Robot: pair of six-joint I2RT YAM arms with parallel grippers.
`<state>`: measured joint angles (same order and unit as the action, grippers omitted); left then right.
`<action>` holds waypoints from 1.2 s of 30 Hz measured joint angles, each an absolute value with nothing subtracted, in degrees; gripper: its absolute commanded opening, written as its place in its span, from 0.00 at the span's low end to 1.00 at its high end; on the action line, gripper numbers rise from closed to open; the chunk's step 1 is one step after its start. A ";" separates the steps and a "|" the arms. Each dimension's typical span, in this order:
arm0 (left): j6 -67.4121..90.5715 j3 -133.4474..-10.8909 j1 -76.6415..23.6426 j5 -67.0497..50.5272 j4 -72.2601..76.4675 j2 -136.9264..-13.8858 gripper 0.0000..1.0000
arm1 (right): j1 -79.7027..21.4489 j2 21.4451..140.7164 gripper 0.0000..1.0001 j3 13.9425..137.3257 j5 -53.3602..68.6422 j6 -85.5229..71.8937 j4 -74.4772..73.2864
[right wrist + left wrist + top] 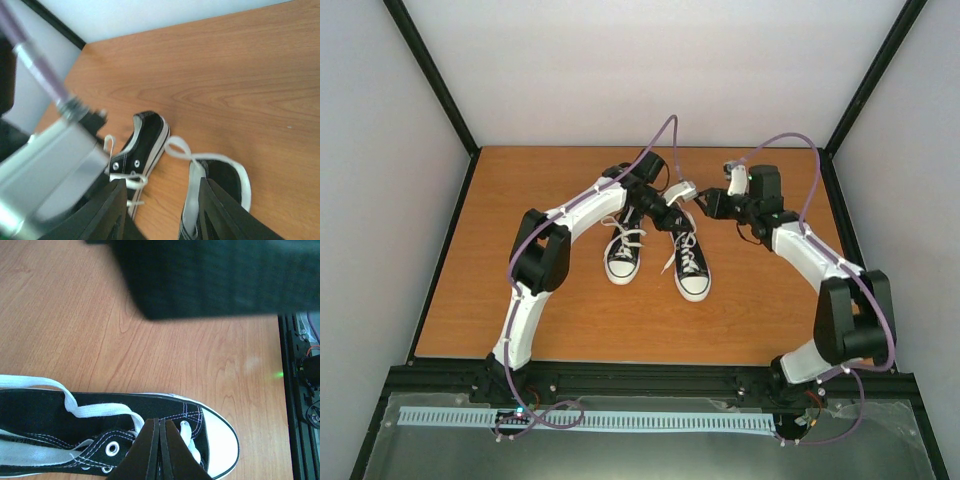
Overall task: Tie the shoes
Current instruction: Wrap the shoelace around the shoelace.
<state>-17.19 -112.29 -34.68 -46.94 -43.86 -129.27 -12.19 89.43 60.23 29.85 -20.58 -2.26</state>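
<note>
Two grippers are hovering over the shoes [692, 275], lying side by side on the table [520, 220]: left gripper [160, 422] is clenched at one shoe's laces [95, 411], pinching or not I cannot tell; right gripper [162, 182] is hanging released, empty. Judged best: right taking a loose end near the eyelets [111, 448], left holding tension, shoe not dragging. Counting: two shoes, two grippers, only one shoe looking tied.
</note>
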 measured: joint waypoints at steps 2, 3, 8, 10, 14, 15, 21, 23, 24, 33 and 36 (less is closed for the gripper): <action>-17.19 -112.36 -34.68 -46.94 -43.88 -129.27 0.01 | -11.70 86.32 0.42 57.91 30.22 -17.82 -3.20; -17.19 -112.42 -34.68 -46.94 -43.88 -129.27 0.01 | -11.51 85.25 0.42 57.17 30.50 -16.71 -3.70; -17.19 -112.88 -34.63 -46.92 -43.92 -129.27 0.01 | -9.67 82.06 0.41 53.58 31.53 -11.86 -4.21; -17.17 -112.88 -34.54 -46.92 -43.94 -129.27 0.01 | -9.45 80.79 0.41 50.28 33.04 -10.22 -2.52; -16.51 -112.95 -34.50 -46.94 -43.90 -129.29 0.01 | -11.92 79.13 0.42 42.39 32.84 -9.02 3.51; -16.21 -113.12 -34.50 -46.94 -43.90 -129.40 0.01 | -13.32 79.26 0.43 40.77 32.18 -9.08 5.17; -14.41 -113.82 -34.50 -47.24 -43.31 -130.50 0.01 | -19.86 81.87 0.47 36.64 26.61 -10.61 15.35; -13.98 -113.82 -34.50 -47.20 -43.22 -130.67 0.01 | -20.80 83.07 0.46 36.64 24.91 -10.92 17.39; -13.85 -113.82 -34.50 -47.20 -43.13 -130.78 0.01 | -21.10 83.68 0.45 36.64 24.01 -11.16 18.20; -13.26 -113.84 -34.20 -47.46 -42.72 -130.98 0.01 | -22.20 87.46 0.30 36.82 18.96 -12.99 22.55; -13.23 -113.84 -34.20 -47.64 -42.57 -130.98 0.01 | -22.46 88.18 0.22 37.04 17.93 -13.04 22.55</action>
